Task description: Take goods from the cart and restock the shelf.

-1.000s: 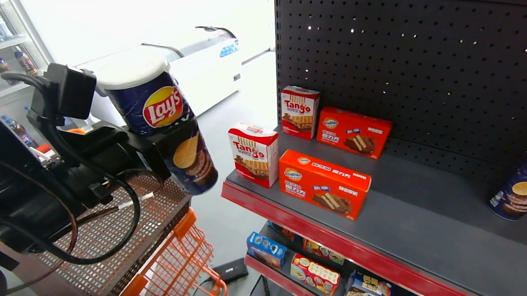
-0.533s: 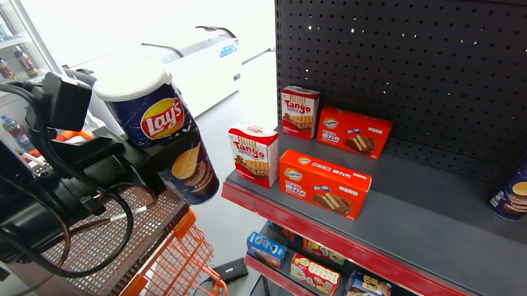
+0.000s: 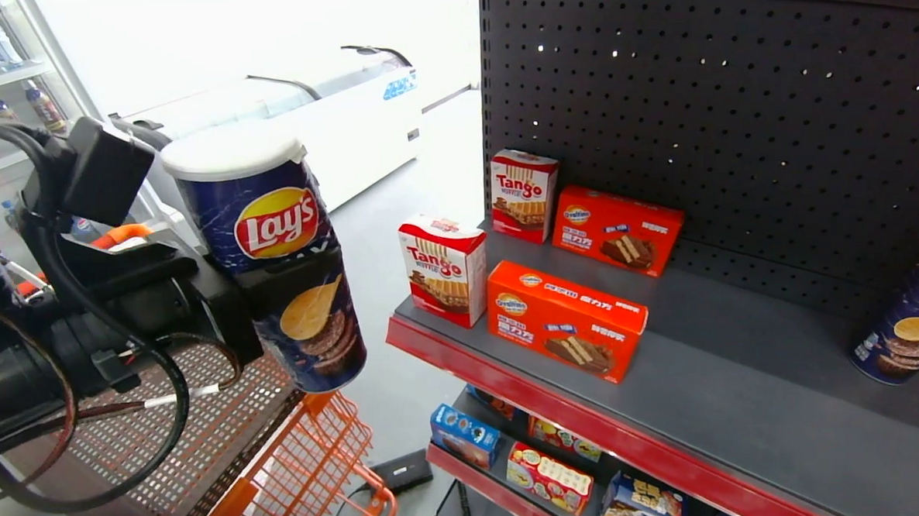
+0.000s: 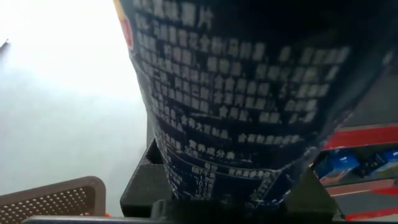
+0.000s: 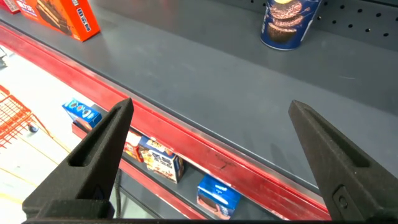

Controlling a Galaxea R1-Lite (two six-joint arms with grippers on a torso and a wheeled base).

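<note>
White-lidded blue chip can (image 3: 272, 220) — slightly tilted

Your left arm (image 3: 82, 329), at the frame's left, is matt black and blocky, looped with black cables (image 3: 178, 394) (one white-sleeved); the right gripper (image 5: 211, 107) has black wedge fingers (image 5: 93, 155).

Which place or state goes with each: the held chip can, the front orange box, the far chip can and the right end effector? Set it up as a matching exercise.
Things
1. held chip can
2. front orange box
3. far chip can
4. right end effector

Places or states
A. open, in front of the shelf
B. standing at the shelf's right end, near the pegboard
C. in the air, left of the shelf
D. lying flat near the shelf's front edge

Pairs: 1-C, 2-D, 3-B, 4-A
</note>
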